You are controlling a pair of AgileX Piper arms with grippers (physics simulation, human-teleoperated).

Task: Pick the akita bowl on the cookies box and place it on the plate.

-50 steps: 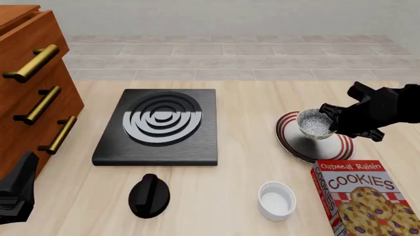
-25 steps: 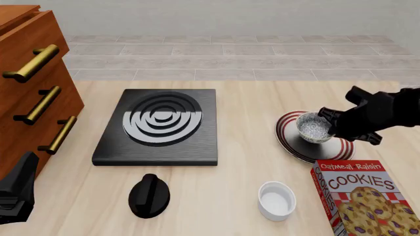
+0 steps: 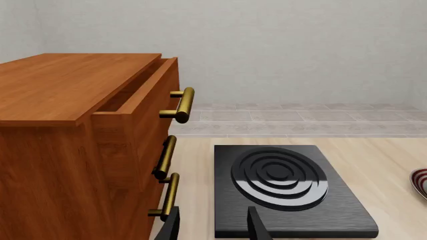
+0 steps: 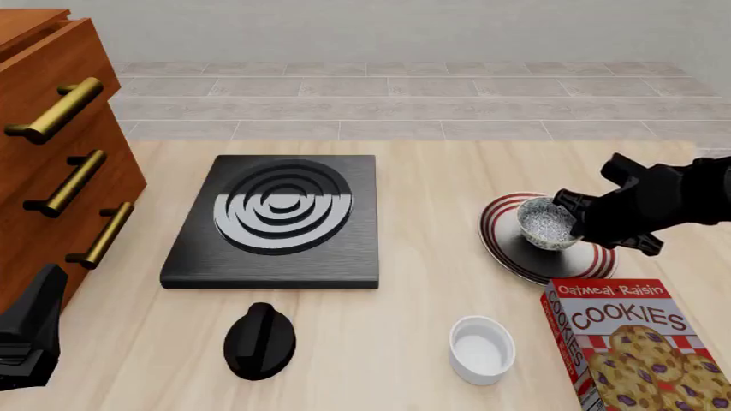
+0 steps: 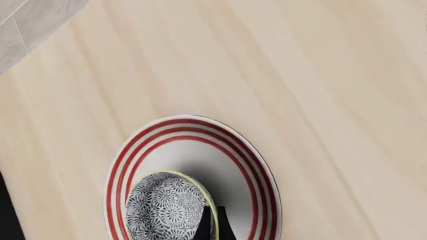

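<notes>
From the left wrist, we see the left gripper [image 3: 213,227] idle and apart, its two fingers spread over bare table, holding nothing. A wooden drawer unit [image 3: 80,140] stands at the left and the black stove [image 3: 287,187] lies ahead; a sliver of the plate [image 3: 420,181] shows at the right edge.

From the front, we find the right gripper [image 4: 571,224] over the plate [image 4: 502,244] at the right of the table, closed on the near-right rim of the bowl [image 4: 546,223]. The bowl sits above the plate's middle; we cannot tell whether it touches. The cookies box [image 4: 634,342] lies nearer, at the right corner, with nothing on it. A white ramekin [image 4: 480,347] and a black knob [image 4: 259,341] stand near the front edge.

From the right wrist, we look down on the bowl [image 5: 167,207] inside the plate's [image 5: 260,170] red rings, one finger [image 5: 212,225] pinching its rim.

We judge the placing step nearly done. The next move calls for settling the bowl flat, then parting the fingers and lifting straight up without dragging the rim.
</notes>
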